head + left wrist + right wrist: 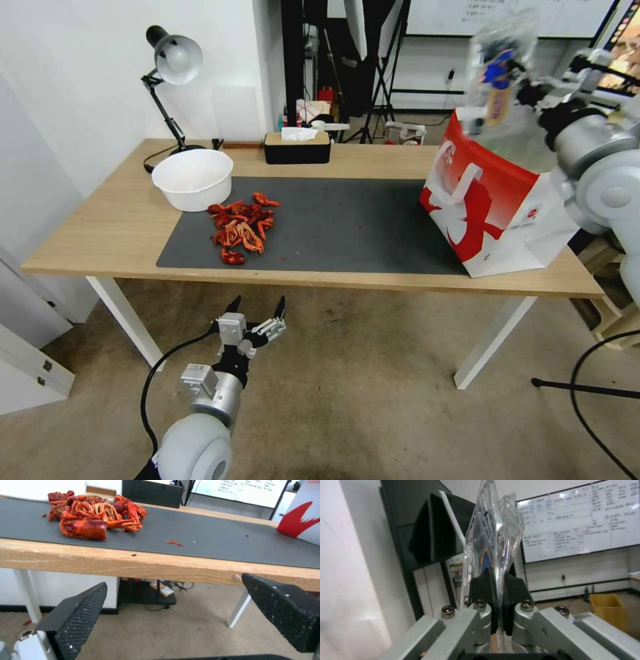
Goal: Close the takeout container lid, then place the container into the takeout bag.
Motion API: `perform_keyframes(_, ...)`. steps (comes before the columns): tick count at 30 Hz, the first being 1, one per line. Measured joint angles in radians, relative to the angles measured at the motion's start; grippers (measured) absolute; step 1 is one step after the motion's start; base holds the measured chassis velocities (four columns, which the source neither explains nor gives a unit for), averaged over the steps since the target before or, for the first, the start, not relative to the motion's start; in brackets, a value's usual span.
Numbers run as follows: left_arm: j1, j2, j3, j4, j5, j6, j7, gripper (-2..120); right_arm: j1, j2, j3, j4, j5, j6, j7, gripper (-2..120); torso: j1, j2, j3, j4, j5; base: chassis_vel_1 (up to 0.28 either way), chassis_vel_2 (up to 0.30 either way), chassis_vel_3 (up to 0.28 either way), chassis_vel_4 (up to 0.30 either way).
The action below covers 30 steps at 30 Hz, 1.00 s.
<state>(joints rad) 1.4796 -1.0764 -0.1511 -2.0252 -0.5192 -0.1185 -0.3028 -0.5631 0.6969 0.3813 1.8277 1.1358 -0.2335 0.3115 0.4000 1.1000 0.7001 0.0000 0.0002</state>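
Nearest the robot, the left gripper (257, 312) hangs below the front edge of the table (100, 233), over the carpet, its two black fingers (78, 616) spread wide apart with nothing between them. Just past it on the tabletop lies a dark mat (347, 223), with a heap of red crayfish shells (240, 225) near its left end and a white bowl (193, 179) just behind the heap. At the mat's right end stands the red-and-white bag (497, 213), mouth upward. Above the bag's open mouth, the right gripper (496, 585) is raised in the air, its fingers (480, 590) pressed together on the edge of a clear plastic bag with a blue label. Farther back, a black tissue box (297, 148) and a desk lamp (175, 60) sit along the table's far edge.
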Motion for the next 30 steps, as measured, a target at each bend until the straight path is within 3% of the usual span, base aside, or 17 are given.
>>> perform_keyframes(9, 0.001, -0.004, 0.003, 0.003, 0.0, -0.001, -0.004, 100, -0.069, 0.011, 0.028, -0.007, -0.056, 0.0, 0.007, 1, 0.0, 0.0, 0.0, -0.0001, -0.0001, 0.0, 0.0, 0.0, 0.0)
perform_keyframes(21, -0.002, -0.004, 0.003, -0.002, 0.007, 0.0, -0.008, 100, -0.102, 0.013, 0.042, 0.005, -0.037, -0.03, 0.032, 46, 0.0, 0.0, 0.0, 0.0, -0.0003, 0.0, 0.0, 0.0, 0.0)
perform_keyframes(26, -0.002, -0.003, -0.001, -0.007, 0.007, -0.001, -0.009, 100, -0.102, 0.011, 0.039, 0.008, -0.034, -0.038, 0.04, 59, 0.0, 0.0, 0.0, 0.0, -0.0002, 0.0, 0.0, 0.0, 0.0)
perform_keyframes(30, -0.001, -0.007, -0.003, -0.011, 0.009, 0.0, -0.012, 100, -0.106, 0.009, 0.037, 0.023, -0.021, -0.028, 0.015, 80, 0.0, 0.0, 0.0, 0.0, -0.0001, 0.0, 0.0, 0.0, 0.0)
